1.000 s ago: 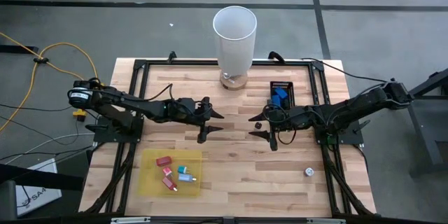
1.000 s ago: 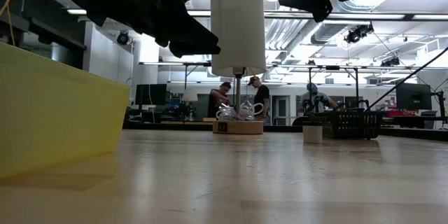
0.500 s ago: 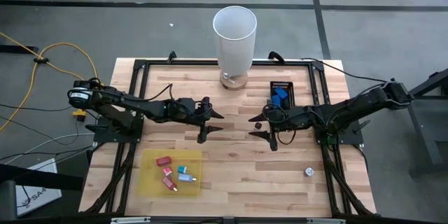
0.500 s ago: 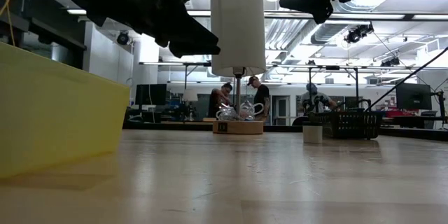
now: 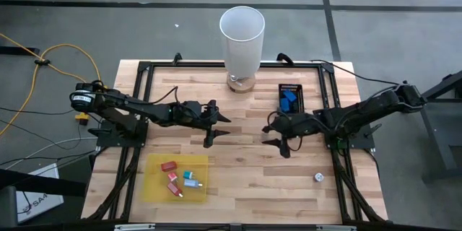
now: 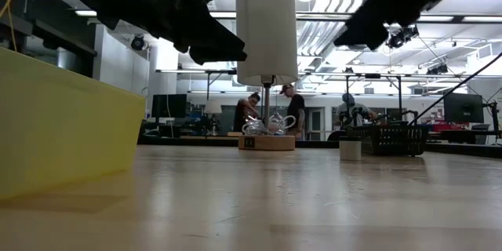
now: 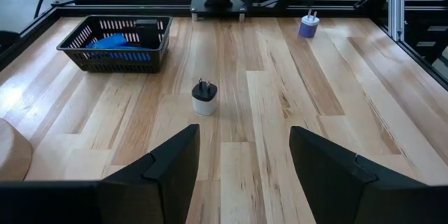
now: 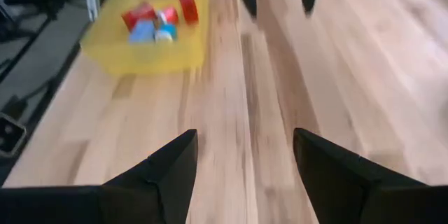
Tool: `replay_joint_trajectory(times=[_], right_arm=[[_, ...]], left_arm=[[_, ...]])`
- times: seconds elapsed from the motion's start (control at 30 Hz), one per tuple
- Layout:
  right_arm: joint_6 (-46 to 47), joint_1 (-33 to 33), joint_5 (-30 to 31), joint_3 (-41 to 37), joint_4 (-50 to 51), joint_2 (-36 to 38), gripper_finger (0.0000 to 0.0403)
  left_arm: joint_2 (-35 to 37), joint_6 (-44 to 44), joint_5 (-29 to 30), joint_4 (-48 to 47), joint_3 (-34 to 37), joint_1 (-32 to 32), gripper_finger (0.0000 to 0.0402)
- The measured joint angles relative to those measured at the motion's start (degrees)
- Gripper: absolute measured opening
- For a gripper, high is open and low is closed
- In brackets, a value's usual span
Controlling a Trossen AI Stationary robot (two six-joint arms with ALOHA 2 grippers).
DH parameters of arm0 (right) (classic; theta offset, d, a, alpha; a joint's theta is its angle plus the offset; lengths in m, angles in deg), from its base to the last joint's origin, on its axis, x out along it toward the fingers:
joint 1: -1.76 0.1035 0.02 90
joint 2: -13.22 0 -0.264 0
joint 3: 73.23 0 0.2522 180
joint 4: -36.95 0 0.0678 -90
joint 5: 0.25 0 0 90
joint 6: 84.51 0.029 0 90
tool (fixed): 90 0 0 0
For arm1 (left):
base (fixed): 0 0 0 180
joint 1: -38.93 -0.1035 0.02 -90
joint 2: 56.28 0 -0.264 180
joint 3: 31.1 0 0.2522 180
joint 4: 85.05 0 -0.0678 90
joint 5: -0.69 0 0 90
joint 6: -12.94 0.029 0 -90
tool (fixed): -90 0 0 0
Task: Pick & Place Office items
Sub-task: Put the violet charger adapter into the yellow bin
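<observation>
Hovering over the middle of the wooden surface, the right end effector has its fingers spread wide with nothing between them, and the left end effector faces it across a gap, likewise open and empty. Several of the office items, red, blue and teal pieces, lie together in the yellow tray, which sits near the left end effector, on its front side. More blue pieces rest in the small black basket just behind the right end effector. A whitish round item lies alone, in front of the right end effector and farther out toward its arm's base; in the left wrist view a white plug-like piece stands directly ahead of the left fingers. These pieces look light, rigid and smooth, so they could skid or tip; a grip across the flat sides or the cylinder's middle seems safest.
</observation>
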Motion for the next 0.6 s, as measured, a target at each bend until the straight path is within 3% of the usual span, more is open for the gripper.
replay_joint_trajectory(times=[0.6], right_arm=[[23.3,0.0,-18.0,0.0,18.9,0.0,0.0222]], left_arm=[[0.0,0.0,0.0,0.0,0.0,0.0,0.0216]])
